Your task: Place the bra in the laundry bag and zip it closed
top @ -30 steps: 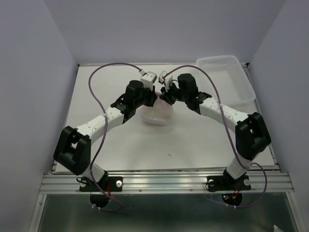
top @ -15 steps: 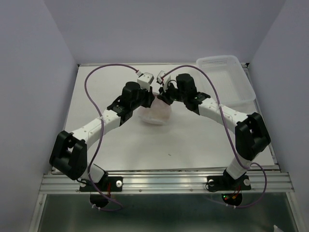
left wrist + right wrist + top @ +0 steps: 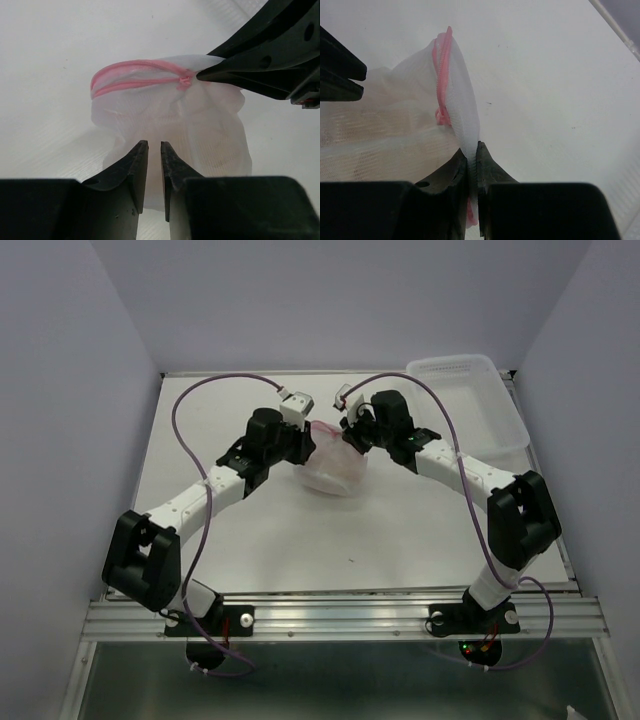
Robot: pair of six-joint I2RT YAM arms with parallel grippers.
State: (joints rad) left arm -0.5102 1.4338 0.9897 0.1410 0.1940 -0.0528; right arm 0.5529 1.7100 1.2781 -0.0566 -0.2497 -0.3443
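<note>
The laundry bag, white mesh with a pink zipper rim, sits mid-table between both grippers. The peach bra shows faintly through the mesh and is inside the bag; it also shows in the left wrist view. My right gripper is shut on a fold of mesh by the zipper, holding that side up. My left gripper is at the bag's left side, jaws almost together with nothing in the narrow gap. The zipper pull lies by the right fingertip.
A rectangular clear-white plastic basket tray stands at the back right corner. Grey walls close in the table on the left, back and right. Purple cables loop above both arms.
My left gripper has moved left and slightly to the front along the bag's edge. The bag is now held by the right gripper alone and its right side is raised.
</note>
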